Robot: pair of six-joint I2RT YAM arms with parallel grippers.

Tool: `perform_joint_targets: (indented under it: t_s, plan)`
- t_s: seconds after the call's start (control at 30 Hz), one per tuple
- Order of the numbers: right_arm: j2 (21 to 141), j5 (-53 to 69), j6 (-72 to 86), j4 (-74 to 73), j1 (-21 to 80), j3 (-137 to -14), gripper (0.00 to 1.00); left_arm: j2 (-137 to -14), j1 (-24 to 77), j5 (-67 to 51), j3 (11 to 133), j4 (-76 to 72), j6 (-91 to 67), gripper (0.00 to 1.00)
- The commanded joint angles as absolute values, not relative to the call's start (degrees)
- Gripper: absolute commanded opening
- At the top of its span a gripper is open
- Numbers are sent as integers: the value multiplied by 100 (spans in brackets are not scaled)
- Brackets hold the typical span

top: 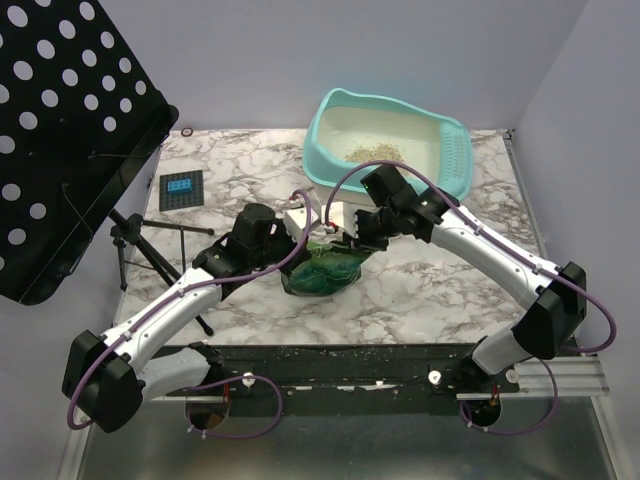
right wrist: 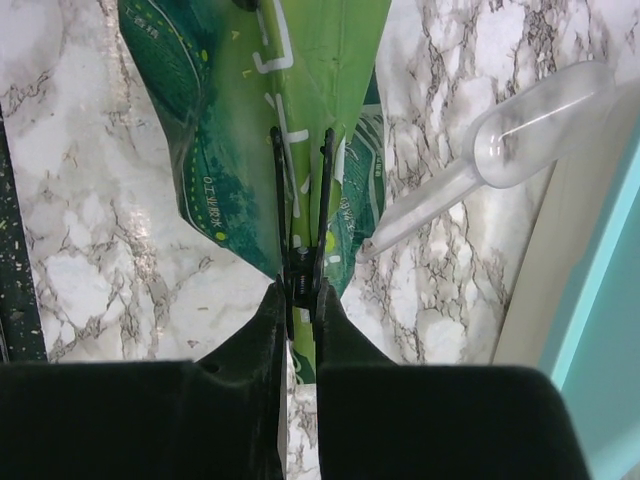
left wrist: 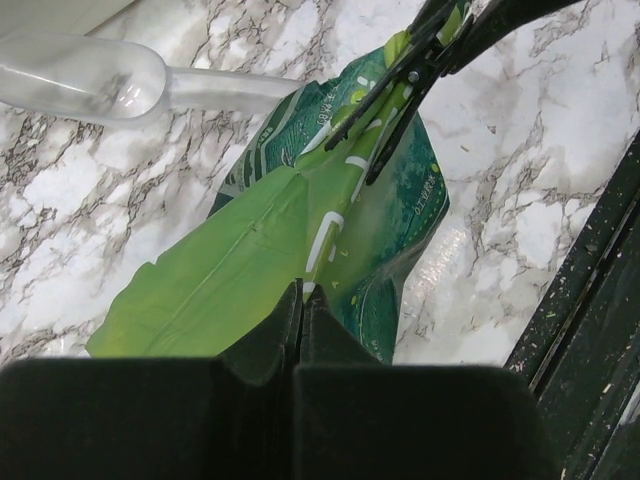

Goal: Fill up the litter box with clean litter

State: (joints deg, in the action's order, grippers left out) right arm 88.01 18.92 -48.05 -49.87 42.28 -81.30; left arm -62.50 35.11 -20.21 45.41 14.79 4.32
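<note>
Left gripper [left wrist: 300,305]: pressed together on an edge of the bag [left wrist: 250,260]; we judge it steadies the bag.
Right gripper [right wrist: 300,300]: fingers nearly together, pinching the black clip [right wrist: 299,275] on the bag's top fold, likely to work it off.
Bag: mid-table between both arms, clipped shut.
Box [top: 458,165]: at the back, just right of centre, with only a thin patch of litter [top: 372,150] inside.
Scoop [right wrist: 530,120]: lies on the table [top: 430,290] between bag and box.
Room: we see open marble on the right; a black panel [top: 60,140] crowds the left.
</note>
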Motion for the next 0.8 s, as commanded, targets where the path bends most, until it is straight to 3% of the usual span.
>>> perform_joint_targets:
  t_s: [0.0,0.17,0.43,0.77]
  plan:
    - [8860,2276,-4896,-4808,4588,-7708,15,-6205,3568,-1793,4544,1486,545,0]
    - [8886,2321,-4852,-4790,4605,-7734,23,-6214,3577,-1802,4553,1494,536,0]
    - [8561,2285,-4764,-4500,4606,-7690,45,-6214,3568,-1819,4553,1512,536,0]
    - [7780,2259,-4422,-4255,4597,-7576,49,-6188,3568,-1846,4544,1503,510,0]
